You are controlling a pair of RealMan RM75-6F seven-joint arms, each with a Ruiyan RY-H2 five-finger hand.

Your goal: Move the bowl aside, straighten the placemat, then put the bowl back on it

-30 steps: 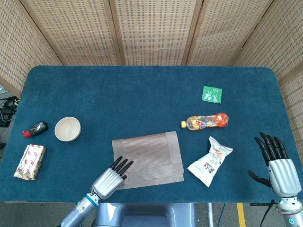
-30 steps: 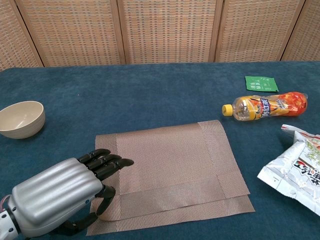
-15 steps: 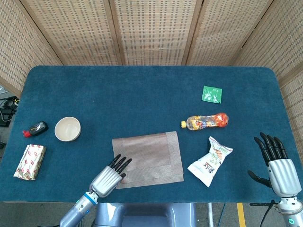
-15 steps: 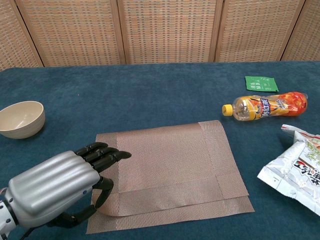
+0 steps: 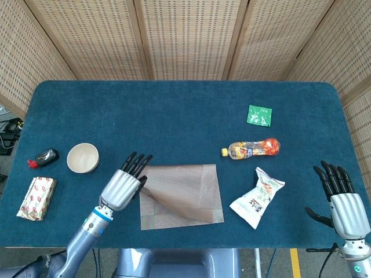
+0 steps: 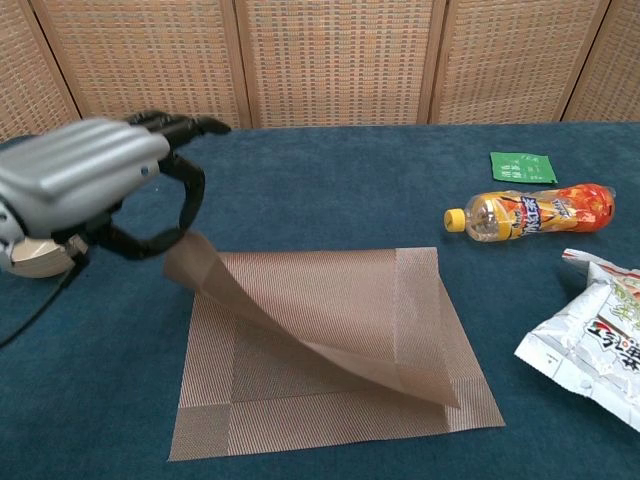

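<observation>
table [image 5: 174, 110] was covered in blue cloth. mat [image 5: 191, 194] lay at front centre, its folded-over flap lifted at the left corner, pinched by left hand [image 5: 122, 184]. right hand [image 5: 342, 200] hovered empty, fingers spread, far right. bowl [image 5: 82, 157] sat left of mat.

left hand [image 6: 85, 185]: raised off the table from the near-left corner of the placemat [image 6: 330, 345], now lifted up and back toward the bowl side | placemat: upper folded layer pinched at its corner and peeled up, hanging as a diagonal flap | lower layer uncovered along the near and left edges
</observation>
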